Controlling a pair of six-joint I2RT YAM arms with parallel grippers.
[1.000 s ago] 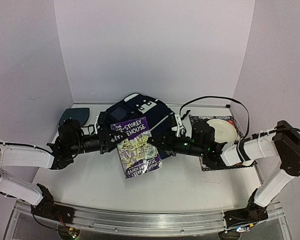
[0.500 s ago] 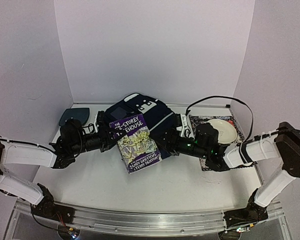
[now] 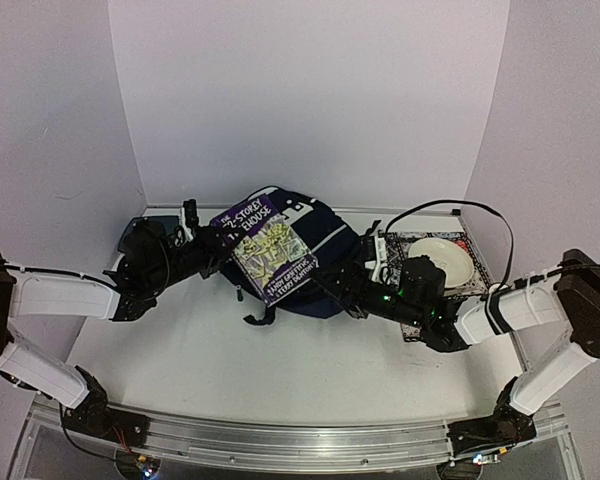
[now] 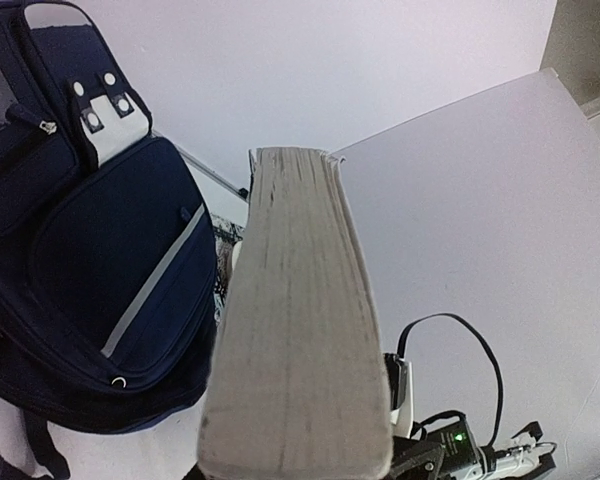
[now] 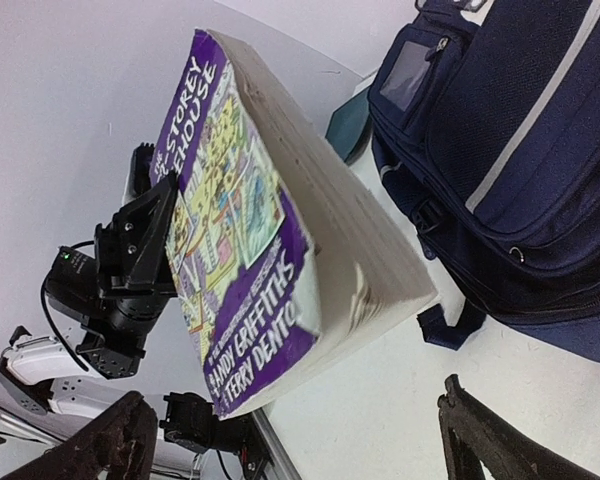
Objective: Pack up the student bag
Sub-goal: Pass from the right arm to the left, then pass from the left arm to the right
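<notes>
Handover done: the right gripper (image 3: 330, 285) has released, its jaws wide, leaving the book (image 3: 267, 248) clenched in the left gripper (image 3: 212, 252) alone, now raised over the student bag (image 3: 330, 245) at mid-back of the desk (image 3: 280, 370), ready for packing.

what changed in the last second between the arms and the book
The right fingers let go of the purple book, opened wide and backed off to the right. The left fingers keep their grip and have swung it up and back over the student bag. Bag and plate stayed put.
</notes>
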